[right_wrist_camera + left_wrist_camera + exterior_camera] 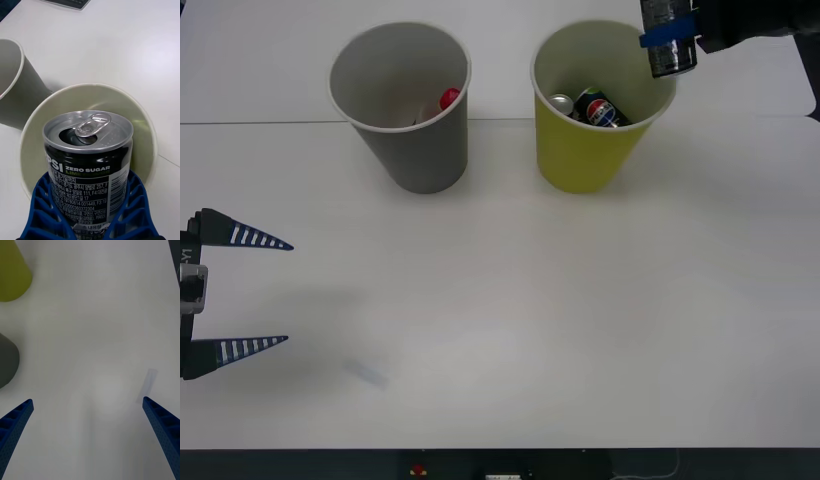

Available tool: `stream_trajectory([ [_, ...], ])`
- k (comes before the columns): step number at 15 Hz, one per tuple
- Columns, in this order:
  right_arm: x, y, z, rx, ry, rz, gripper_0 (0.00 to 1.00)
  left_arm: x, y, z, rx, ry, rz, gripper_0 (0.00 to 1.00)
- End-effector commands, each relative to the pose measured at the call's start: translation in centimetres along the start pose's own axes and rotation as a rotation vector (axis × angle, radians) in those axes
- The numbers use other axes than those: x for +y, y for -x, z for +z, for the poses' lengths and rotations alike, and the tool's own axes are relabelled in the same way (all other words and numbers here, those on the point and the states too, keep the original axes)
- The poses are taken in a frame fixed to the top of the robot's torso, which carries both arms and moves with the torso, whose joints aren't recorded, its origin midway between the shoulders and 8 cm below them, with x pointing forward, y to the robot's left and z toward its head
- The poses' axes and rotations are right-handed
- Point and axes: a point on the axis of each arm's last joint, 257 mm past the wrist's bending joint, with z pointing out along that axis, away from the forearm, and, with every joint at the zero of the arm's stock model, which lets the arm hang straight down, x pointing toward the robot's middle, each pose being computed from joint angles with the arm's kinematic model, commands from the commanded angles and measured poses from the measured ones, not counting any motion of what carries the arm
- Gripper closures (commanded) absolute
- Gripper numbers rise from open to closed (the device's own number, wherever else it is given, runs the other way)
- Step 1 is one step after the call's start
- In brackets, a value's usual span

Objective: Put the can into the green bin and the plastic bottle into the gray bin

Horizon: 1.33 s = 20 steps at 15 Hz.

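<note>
The can (88,159) is black with a silver top, and it hangs just above the green bin (590,160), over the rim on the far right side. The right gripper (670,40) squeezes it tight between its blue fingers (45,210). The gray bin (412,140) stands left of the green bin, and the left gripper (285,292) waits near the table's (530,320) left edge with its jaws wide apart.

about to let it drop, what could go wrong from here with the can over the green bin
1. The right gripper holds the can above the green bin's far right rim rather than its middle, so it may clip the rim and tip out.
2. Two cans already lie inside; the new one could bounce off them.
</note>
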Motion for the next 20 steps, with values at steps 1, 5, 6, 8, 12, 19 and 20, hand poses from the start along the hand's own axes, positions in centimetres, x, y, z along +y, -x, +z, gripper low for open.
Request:
stream_trajectory([
  [1,0.1,0.7,1.8,0.019,-0.02,-0.022,1.0,0.0,0.0,0.0,0.0,0.0,0.0,0.0],
  [5,1.1,0.6,2.9,0.03,-0.003,-0.038,0.83,0.0,0.0,0.0,0.0,0.0,0.0,0.0],
  [6,1.3,0.6,2.9,0.029,0.004,-0.042,0.67,0.0,0.0,0.0,0.0,0.0,0.0,0.0],
  [8,2.0,0.3,3.1,0.037,0.028,-0.044,0.0,0.0,0.0,0.0,0.0,0.0,0.0,0.0],
  [12,2.3,-0.1,3.0,0.053,0.04,-0.041,0.0,0.0,0.0,0.0,0.0,0.0,0.0,0.0],
  [19,3.0,-0.1,0.2,-0.014,0.131,-0.099,0.0,0.0,0.0,0.0,0.0,0.0,0.0,0.0],
  [20,3.2,-0.5,-0.8,-0.033,0.142,-0.117,0.0,0.0,0.0,0.0,0.0,0.0,0.0,0.0],
])
